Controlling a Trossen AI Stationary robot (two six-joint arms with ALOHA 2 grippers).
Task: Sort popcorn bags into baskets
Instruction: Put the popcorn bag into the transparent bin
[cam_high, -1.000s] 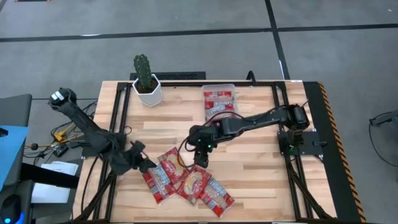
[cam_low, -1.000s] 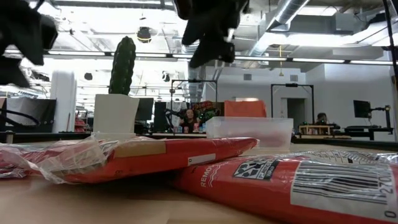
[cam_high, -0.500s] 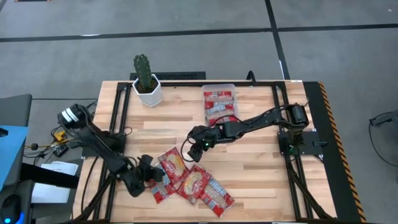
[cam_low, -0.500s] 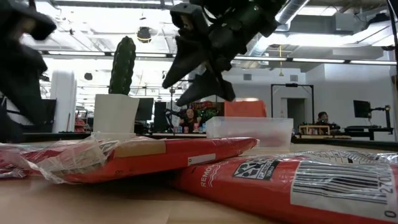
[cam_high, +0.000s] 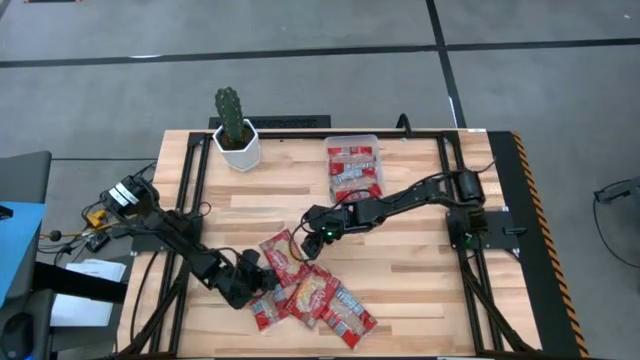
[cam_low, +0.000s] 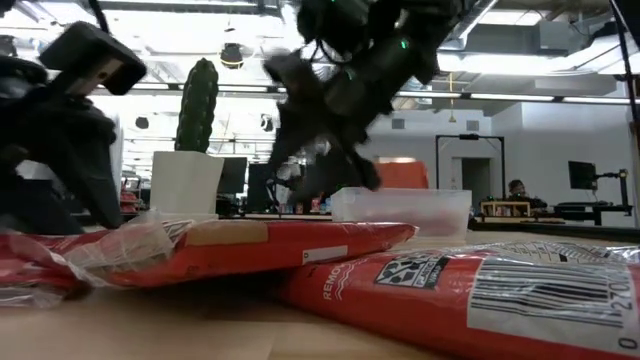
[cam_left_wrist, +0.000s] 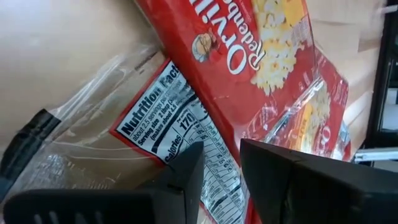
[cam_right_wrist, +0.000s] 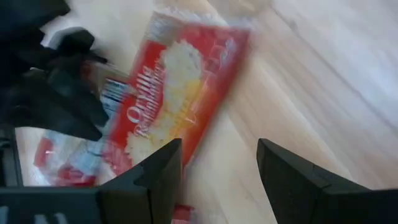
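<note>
While both arms are closing on the loose red flat popcorn bags (cam_high: 300, 290) vs a sec ago, I'm seeing left gripper (cam_left_wrist: 217, 174) pinching a bag and right gripper (cam_right_wrist: 217, 165) spread, nothing in it; clear shallow plastic tray (cam_high: 352, 165) awaiting more.

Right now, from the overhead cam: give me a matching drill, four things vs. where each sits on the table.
Things:
1. cactus pot
2. clear tray
3. left gripper
4. right gripper

Places:
A. far edge, middle, popcorn bags inside
B. far left corner
C. open, over the far end of the loose pile
D. at the pile's left edge, on a label-side bag

Pairs: 1-B, 2-A, 3-D, 4-C
</note>
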